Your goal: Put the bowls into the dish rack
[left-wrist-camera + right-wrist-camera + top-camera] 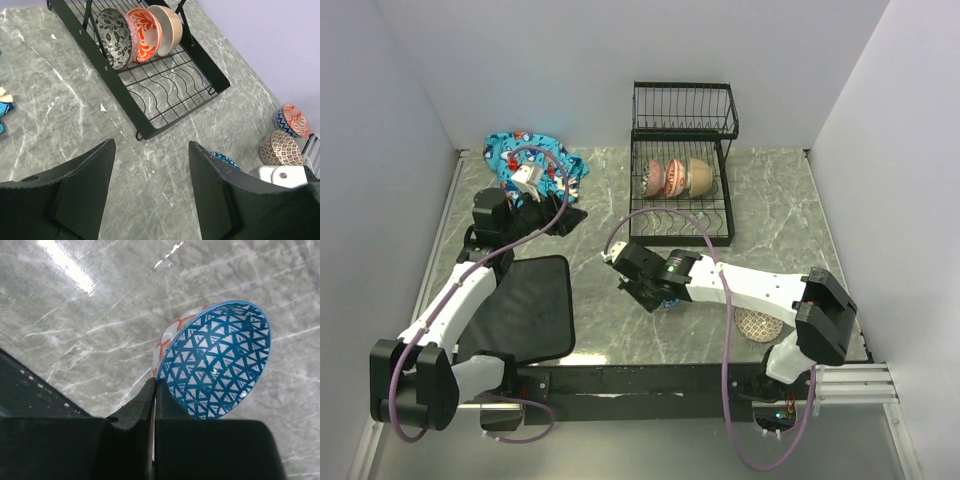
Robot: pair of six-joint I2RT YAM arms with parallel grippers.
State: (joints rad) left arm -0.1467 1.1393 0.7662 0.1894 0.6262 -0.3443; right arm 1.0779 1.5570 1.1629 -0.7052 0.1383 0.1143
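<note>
Since three bowls (672,177) already stand on edge in the lower tier of the dish rack (682,241) at the far edge of the table (770,220), the view from above suggests the job is about half done. The right gripper (655,296) sits near the middle of the table, just short of the rack's near end, with a blue bowl (670,302) at its tip. A brown dotted bowl (758,325) waits towards the near right corner.

Seen from the left wrist, the left gripper (151,147) has its fingers well apart with nothing between them, and it looks across at the rack. The black-and-white bowl (114,37), the red-orange bowl (145,32) and the cream bowl (167,27) lean side by side at the rack's far end. The slots on the near side of the black-and-white bowl are free, so the first of them looks like the natural target. A salmon bowl (294,120) rests just beyond the brown dotted one.

At the right wrist, the jaws are pressed together on the rim of the blue bowl, which tips sideways with its patterned inside showing. Whether it is off the table I cannot tell. That thin pinch could let the bowl swing or slip, so a slow carry seems wise. Keep it on edge, facing like its neighbours, lower it between two wires and let go only once it rests. The left gripper should keep clear of the rack.
</note>
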